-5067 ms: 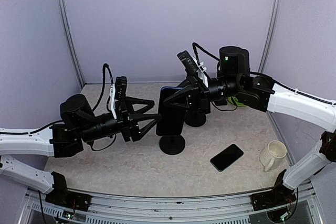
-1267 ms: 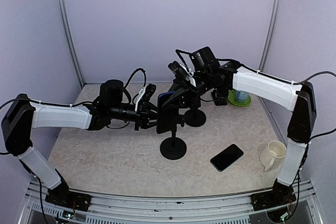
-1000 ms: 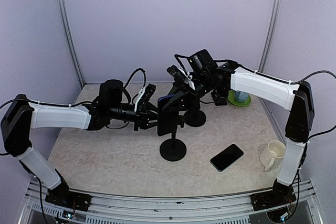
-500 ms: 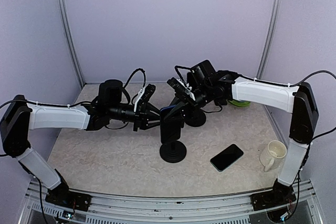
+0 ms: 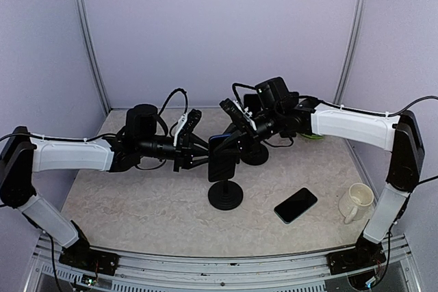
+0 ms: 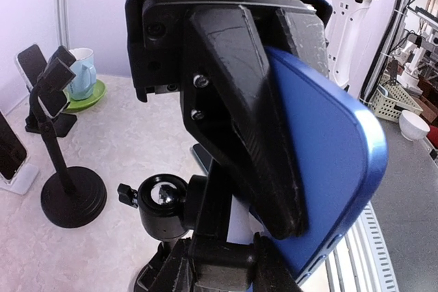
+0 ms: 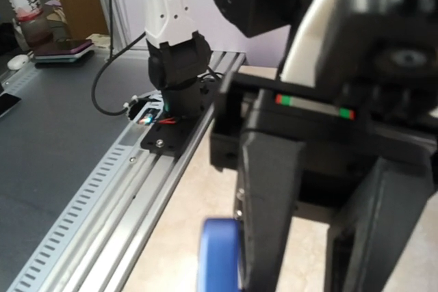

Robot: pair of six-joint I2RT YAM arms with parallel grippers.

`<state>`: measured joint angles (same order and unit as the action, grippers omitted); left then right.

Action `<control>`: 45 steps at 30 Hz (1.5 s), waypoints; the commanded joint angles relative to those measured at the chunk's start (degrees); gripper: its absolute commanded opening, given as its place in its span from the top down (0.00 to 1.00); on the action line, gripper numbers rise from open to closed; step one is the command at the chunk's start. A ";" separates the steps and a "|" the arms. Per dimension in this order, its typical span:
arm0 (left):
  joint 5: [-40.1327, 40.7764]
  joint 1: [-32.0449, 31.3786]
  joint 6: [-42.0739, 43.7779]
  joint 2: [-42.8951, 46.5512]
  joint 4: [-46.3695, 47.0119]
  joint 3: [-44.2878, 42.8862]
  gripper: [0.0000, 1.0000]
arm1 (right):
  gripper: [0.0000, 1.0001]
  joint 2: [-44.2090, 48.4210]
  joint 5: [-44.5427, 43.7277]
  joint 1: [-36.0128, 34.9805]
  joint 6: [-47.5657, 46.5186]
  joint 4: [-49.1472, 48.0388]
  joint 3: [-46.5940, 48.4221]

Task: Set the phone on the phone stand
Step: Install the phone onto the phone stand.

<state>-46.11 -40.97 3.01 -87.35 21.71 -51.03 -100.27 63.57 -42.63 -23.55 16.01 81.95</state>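
Right end effector (image 5: 230,143) clenched on the blue slab phone (image 6: 328,155), whose long axis stands near upright over the black round-based stand (image 5: 226,197). Left end effector (image 5: 203,160) touches it; grip: cannot tell.

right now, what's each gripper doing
left gripper: against the phone, grip cannot be told
right gripper: shut on the phone

loc: robot lab | evid: purple booth walls (image 5: 219,32), alu rail (image 5: 205,267)
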 commanded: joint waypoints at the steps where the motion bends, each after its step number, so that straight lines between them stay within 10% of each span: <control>1: -3.32 0.33 1.39 4.45 0.11 1.17 0.89 | 1.00 3.48 -6.00 3.60 1.72 1.10 -0.53; 45: -4.95 1.86 1.79 10.88 0.58 5.01 0.96 | 1.00 2.04 -21.92 8.07 2.28 5.01 -0.10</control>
<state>-41.50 -39.79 4.71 -81.91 20.12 -46.94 -99.55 57.12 -42.28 -21.82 16.69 81.58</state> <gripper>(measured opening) 0.232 0.076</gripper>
